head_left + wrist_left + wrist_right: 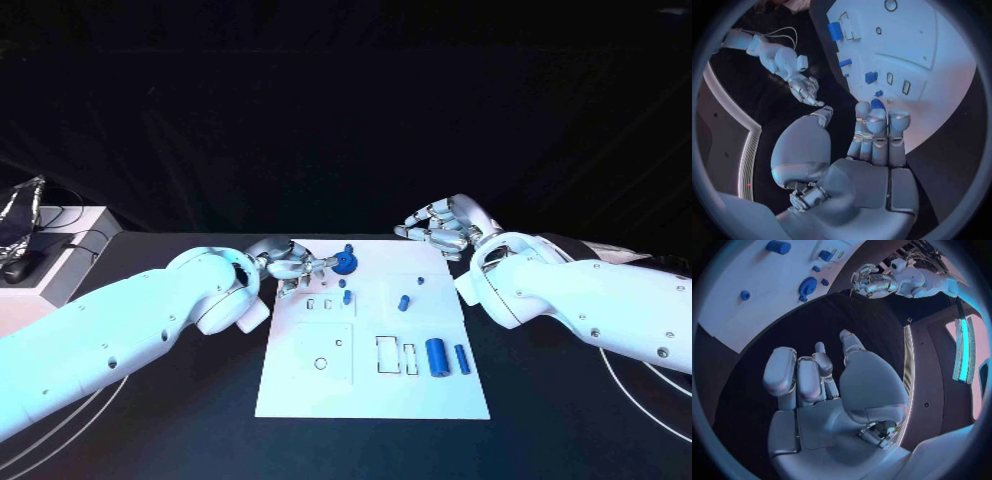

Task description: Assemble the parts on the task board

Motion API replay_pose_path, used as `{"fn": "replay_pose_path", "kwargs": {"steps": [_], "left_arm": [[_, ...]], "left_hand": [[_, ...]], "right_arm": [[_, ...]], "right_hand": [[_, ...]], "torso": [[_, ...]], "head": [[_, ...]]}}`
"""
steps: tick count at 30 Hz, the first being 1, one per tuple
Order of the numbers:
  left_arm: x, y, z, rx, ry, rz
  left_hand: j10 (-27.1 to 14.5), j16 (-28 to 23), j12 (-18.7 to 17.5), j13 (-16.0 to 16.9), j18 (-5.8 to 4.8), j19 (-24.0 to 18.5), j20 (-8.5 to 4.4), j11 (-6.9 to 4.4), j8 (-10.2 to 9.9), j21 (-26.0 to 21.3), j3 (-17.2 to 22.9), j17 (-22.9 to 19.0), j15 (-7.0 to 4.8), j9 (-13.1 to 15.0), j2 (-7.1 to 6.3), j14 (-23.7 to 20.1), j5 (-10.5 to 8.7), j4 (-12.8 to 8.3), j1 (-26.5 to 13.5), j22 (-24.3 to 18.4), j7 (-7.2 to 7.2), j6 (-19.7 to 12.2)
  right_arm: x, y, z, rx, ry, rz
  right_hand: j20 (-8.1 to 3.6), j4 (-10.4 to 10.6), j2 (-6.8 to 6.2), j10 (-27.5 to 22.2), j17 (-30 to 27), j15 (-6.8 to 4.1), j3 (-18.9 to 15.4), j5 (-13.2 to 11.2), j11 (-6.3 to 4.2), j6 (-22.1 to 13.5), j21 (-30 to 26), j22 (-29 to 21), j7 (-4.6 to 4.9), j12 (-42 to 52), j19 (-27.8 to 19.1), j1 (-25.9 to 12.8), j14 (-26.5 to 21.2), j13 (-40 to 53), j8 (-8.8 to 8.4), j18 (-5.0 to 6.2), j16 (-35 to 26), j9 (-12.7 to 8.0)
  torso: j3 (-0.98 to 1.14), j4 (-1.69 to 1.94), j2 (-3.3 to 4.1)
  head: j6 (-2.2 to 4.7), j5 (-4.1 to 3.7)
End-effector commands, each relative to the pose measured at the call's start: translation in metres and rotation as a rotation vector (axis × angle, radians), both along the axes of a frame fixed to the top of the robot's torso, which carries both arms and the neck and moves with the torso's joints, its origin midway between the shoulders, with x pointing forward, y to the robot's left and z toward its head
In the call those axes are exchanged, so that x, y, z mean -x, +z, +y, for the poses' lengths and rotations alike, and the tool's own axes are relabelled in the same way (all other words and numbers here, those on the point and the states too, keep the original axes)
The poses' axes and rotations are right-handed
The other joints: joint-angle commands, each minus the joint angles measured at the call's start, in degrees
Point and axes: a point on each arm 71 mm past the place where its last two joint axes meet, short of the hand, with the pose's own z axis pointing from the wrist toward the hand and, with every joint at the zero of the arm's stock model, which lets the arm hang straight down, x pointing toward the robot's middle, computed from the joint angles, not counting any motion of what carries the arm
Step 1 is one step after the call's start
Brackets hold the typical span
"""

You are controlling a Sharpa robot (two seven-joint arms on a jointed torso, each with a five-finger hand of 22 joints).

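The white task board [375,390] lies in the middle of the table. A round blue knob part [343,262] stands near its far edge. My left hand [289,264] hovers at the board's far left corner, fingers stretched toward the knob [877,103] with thumb apart; I cannot tell if they touch. Two blue cylinders [436,356] lie at the board's right side, and small blue pieces [404,302] sit mid-board. My right hand [440,232] hangs over the black table past the board's far right corner, fingers loosely bent, holding nothing.
A white box [80,225] with a dark object on it stands at the table's far left. Thin white cables [635,385] loop on the table on both sides of the board. Open rectangular slots [387,353] lie beside the cylinders.
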Motion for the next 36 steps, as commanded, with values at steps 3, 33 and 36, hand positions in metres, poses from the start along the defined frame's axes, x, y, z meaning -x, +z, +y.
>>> {"fn": "replay_pose_path", "kwargs": {"steps": [3, 33, 36], "left_arm": [[-0.006, -0.008, -0.013, -0.269, -0.061, 0.080], [-0.026, -0.014, -0.062, -0.492, -0.110, 0.159], [-0.026, -0.014, -0.062, -0.493, -0.112, 0.162]], "left_hand": [[0.5, 0.8, -0.1, 0.4, 0.33, 0.9, -0.13, -0.49, 0.1, 0.4, 1.1, 0.5, -0.20, 2.0, 0.00, 0.7, -0.11, 0.0, -0.9, 1.3, -0.24, 0.3], [-0.2, 1.6, -0.4, 1.1, 0.13, 1.7, -0.10, -0.38, -1.5, -0.8, 9.7, 1.2, -0.05, 8.6, -2.65, 0.2, -0.23, -0.7, -0.7, 5.0, -0.17, 0.1], [-0.2, 1.6, -0.4, 1.1, 0.12, 1.7, -0.09, -0.36, -1.6, -0.8, 9.6, 1.2, -0.02, 8.7, -2.64, 0.1, -0.24, -0.8, -0.6, 5.1, -0.14, 0.0]], "right_arm": [[0.000, -0.002, 0.001, -0.029, 0.034, 0.050], [-0.011, -0.001, -0.013, -0.190, -0.024, -0.002], [-0.014, -0.001, -0.016, -0.233, -0.036, -0.013]], "right_hand": [[-0.82, -0.3, 0.59, 0.0, 0.0, -0.27, 0.1, 0.3, -0.11, -0.4, 0.1, 7.9, -0.03, -0.3, 4.0, 0.0, 0.0, 0.2, -0.88, -1.10, 0.0, 0.6], [-0.09, -4.0, 2.87, -11.2, -19.1, 0.36, -1.2, 1.4, 0.68, -2.7, -42.0, -7.0, 1.36, -18.3, -2.6, 3.1, -5.9, -21.2, -3.28, 1.27, -21.3, -0.5], [0.88, -4.5, 3.01, -13.2, -22.2, 1.44, -1.4, 1.4, 1.43, -3.6, -47.4, -11.2, 2.18, -20.6, -5.5, 3.3, -9.7, -27.1, -2.94, 0.31, -24.3, -3.1]], "torso": [[0.54, -0.52, -0.24], [0.44, -0.53, -0.07], [0.42, -0.50, -0.04]], "head": [[-0.40, 0.43], [-1.40, 0.11], [-1.48, 0.14]]}}
